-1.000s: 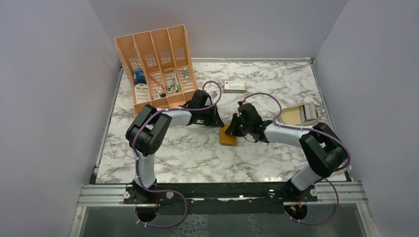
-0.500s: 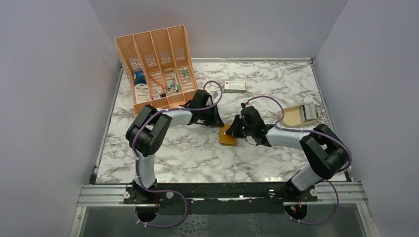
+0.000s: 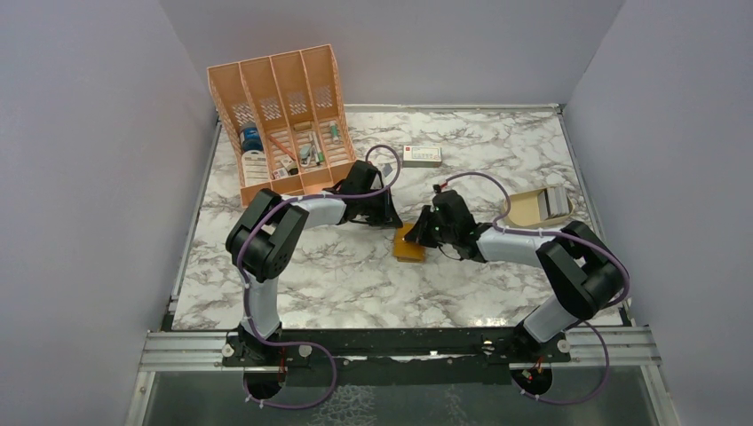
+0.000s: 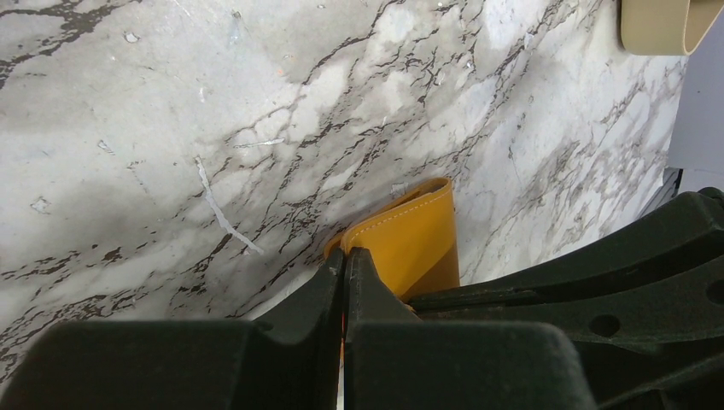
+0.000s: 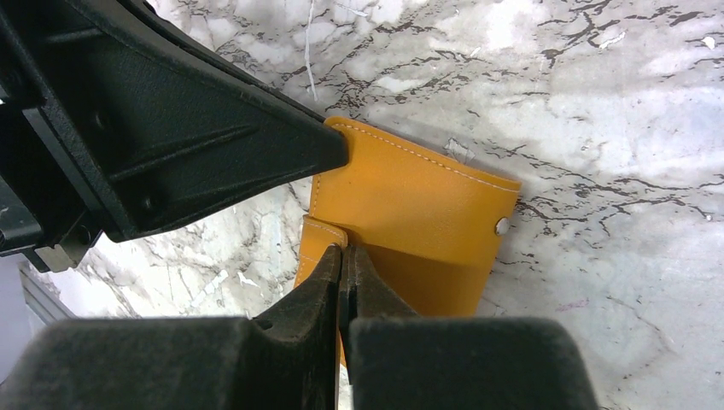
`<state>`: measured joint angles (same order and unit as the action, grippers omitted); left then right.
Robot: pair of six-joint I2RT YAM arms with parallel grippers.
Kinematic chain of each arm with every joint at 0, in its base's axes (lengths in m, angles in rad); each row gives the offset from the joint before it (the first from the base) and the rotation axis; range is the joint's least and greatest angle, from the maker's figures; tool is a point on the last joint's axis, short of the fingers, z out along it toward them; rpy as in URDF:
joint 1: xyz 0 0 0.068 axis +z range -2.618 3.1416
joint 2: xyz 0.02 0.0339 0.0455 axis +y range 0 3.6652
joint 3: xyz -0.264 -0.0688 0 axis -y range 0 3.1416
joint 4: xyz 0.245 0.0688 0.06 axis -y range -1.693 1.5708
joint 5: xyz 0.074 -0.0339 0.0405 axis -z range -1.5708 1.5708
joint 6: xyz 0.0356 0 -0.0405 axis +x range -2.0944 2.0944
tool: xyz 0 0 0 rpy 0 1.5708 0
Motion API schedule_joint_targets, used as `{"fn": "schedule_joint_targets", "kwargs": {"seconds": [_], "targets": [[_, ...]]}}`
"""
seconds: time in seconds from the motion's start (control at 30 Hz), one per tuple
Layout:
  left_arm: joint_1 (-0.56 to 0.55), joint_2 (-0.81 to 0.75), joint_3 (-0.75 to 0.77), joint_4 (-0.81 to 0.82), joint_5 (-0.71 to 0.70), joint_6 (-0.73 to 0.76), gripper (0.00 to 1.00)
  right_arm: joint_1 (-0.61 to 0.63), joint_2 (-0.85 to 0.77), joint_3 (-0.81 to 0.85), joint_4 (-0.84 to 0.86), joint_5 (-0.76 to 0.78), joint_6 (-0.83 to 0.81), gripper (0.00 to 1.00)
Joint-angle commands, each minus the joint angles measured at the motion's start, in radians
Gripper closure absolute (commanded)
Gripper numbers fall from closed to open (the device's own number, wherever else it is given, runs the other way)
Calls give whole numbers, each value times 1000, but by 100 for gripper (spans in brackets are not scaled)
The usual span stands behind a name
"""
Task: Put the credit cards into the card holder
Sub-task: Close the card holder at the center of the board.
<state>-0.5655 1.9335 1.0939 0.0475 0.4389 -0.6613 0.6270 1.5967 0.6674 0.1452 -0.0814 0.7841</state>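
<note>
Item: card holder [image 5: 418, 222], middle of surface [image 3: 355, 275]. My left claw [image 4: 345, 256] clenched on its corner, my right claw [image 5: 343, 252] clenched on its edge. Risk: opposed pulls on thin pinches; it may slip free.

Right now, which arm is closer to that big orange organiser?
Left. The left arm lies just in front of the organiser; the right arm is farther off, beyond the card holder.
</note>
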Motion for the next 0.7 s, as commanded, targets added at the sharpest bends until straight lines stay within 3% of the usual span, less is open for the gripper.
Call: {"fn": "schedule_joint_targets", "kwargs": {"seconds": [0.0, 0.2, 0.53, 0.67], "targets": [[2, 2, -12, -123, -97, 47, 100, -17, 81, -77, -214, 135, -37, 99], [5, 3, 9, -165, -139, 69, 100, -16, 59, -125, -218, 167, -25, 99], [9, -64, 7, -186, -159, 42, 100, -16, 103, -71, -318, 207, -7, 99], [13, -135, -3, -200, -186, 32, 75, -17, 135, -48, -341, 201, -9, 99]]}}
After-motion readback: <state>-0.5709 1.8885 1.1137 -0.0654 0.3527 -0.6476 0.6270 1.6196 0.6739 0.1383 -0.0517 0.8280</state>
